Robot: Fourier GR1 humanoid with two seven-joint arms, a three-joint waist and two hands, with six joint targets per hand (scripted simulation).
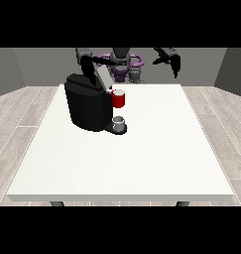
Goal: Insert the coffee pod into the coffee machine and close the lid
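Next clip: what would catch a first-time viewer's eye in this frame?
The black coffee machine dominates, standing on the white table towards its far side at the view's left. A red thing at the machine stands out on its right flank, above a small grey thing at its base. The hand at the view's right is raised off the table's far edge.

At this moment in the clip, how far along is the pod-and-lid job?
Done: cannot tell, since the pod does not plainly show. A grey thing sits at the black coffee machine's base, below a red thing at the machine. In hand: the hand at the view's left is over the machine. Left: closing the lid.
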